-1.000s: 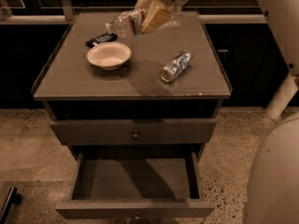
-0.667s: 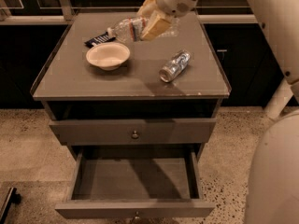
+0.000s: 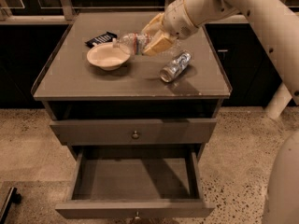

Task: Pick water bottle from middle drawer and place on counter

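Observation:
My gripper (image 3: 158,40) is shut on the water bottle (image 3: 132,42), a clear bottle with a red-and-white label band. It holds the bottle on its side, cap pointing left, just above the back middle of the counter (image 3: 93,80) and next to the bowl's right rim. I cannot tell whether the bottle touches the counter. The middle drawer (image 3: 135,178) stands pulled open below, and its grey floor is bare.
A white bowl (image 3: 108,56) sits on the counter's left part, with a black packet (image 3: 100,38) behind it. A silver drink can lies on the right. A closed drawer with a round knob (image 3: 135,134) sits above the open one.
The arm has come down and forward with the water bottle, bringing it lower over the counter, close beside the bowl. Nothing else has moved.

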Robot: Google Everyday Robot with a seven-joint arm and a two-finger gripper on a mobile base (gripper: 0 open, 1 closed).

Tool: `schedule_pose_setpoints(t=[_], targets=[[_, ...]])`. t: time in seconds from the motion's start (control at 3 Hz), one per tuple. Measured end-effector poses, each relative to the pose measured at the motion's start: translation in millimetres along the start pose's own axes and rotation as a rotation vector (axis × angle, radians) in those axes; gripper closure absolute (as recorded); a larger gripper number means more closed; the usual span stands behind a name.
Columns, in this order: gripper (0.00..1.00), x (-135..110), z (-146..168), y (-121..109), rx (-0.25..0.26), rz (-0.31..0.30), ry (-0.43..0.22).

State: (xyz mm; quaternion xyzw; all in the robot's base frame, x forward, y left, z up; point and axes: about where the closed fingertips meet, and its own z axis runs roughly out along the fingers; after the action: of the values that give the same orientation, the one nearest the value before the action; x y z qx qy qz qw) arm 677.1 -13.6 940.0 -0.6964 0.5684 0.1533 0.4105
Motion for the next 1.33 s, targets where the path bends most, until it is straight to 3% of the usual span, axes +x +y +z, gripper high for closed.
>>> schedule_pose_setpoints(t=[0.33, 0.67, 1.33], targets=[[1.00, 12.5, 8.0, 10.1, 0.006, 0.048, -0.031], [0.82, 13.7, 8.5, 10.9, 0.006, 0.050, -0.031], [0.36, 13.7, 8.6, 10.9, 0.006, 0.050, -0.031]])
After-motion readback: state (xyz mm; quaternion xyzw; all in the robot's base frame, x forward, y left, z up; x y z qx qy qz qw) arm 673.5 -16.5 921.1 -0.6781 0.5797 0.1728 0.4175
